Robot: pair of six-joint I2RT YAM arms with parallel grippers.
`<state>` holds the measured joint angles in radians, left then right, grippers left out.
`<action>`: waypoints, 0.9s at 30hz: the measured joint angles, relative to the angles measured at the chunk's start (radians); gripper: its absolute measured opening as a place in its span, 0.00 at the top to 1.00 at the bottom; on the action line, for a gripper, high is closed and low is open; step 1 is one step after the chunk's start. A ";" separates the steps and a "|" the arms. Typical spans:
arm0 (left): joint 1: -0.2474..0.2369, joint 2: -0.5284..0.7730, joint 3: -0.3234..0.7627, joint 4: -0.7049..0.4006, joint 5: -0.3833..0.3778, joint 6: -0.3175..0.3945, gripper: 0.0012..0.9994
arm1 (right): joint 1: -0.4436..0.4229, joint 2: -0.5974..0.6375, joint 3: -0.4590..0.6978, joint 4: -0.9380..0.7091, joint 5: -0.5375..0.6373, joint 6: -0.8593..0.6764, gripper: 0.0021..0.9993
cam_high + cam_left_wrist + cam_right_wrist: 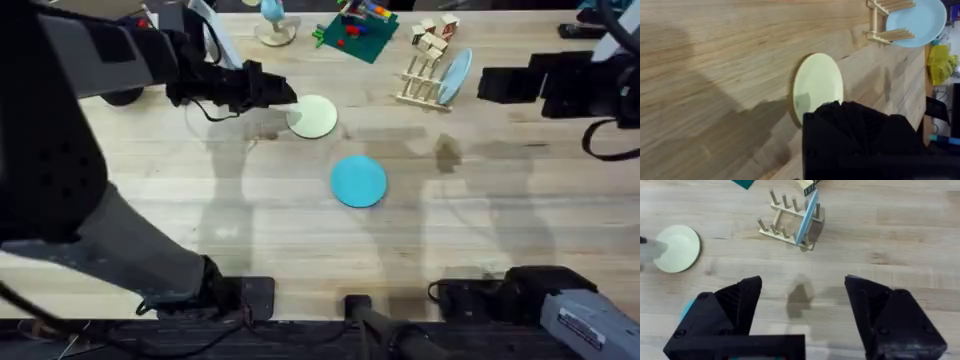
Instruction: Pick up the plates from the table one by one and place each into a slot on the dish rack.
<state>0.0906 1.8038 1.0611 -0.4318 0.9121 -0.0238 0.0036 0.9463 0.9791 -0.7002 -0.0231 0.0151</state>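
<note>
Looming dark and blurred under the overhead camera, the left arm reaches to the cream plate (314, 116); its gripper (283, 92) hides that plate's near edge, grip impossible to tell; right gripper (802, 305) hangs spread wide, empty; turquoise plate (358, 181) lies mid-table (500, 220); dish rack (420, 76) holds a sky-blue plate (455, 76).

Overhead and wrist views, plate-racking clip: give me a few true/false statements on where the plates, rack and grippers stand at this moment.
1. The round turquoise plastic plate lies flat on the pale wooden table. True.
2. The small wooden peg dish rack holds no plate. False: a paler sky-blue plate stands on edge in it.
3. The left gripper is at the round cream plate. True.
4. The right gripper holds the turquoise plate. False: its fingers are open and hold nothing.
</note>
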 joint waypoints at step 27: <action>-0.011 0.120 0.001 0.032 0.011 0.001 0.96 | 0.000 0.018 0.000 -0.004 0.000 0.000 0.00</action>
<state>0.0792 1.9238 1.0620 -0.3996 0.9230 -0.0232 0.0036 0.9642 0.9791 -0.7045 -0.0233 0.0151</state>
